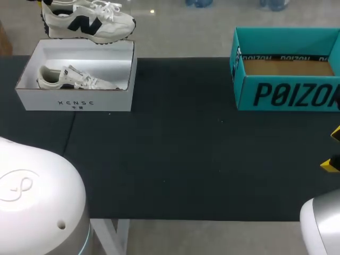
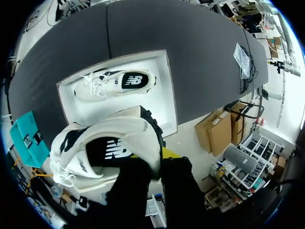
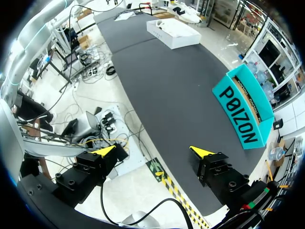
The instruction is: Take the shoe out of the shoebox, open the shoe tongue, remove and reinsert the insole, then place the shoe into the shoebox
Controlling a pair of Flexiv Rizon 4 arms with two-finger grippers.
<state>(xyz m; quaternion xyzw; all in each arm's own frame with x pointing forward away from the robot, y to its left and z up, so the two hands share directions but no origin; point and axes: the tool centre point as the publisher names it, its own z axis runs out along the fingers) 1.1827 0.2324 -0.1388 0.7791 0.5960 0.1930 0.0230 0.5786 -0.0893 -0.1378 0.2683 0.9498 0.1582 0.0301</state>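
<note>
Head view, upper left of frame: lifted shoe, white with a dark side logo, is out of the box and in the air. It shows just above the far wall of the white shoebox, toe toward the right.

Left wrist view: left fingers are closed onto the heel end of this shoe and grip it. One yellow tip shows just behind the heel.

The open shoebox stands on the black worktop. A second shoe stands upright inside.

Upper right: teal box, open at the top, brown floor inside.

Right edge, mid-height: right fingers, only the yellow tips in frame.

Right wrist view: these two fingers are spread wide with nothing between them. The teal box is ahead of them, and the white shoebox is well beyond it
</note>
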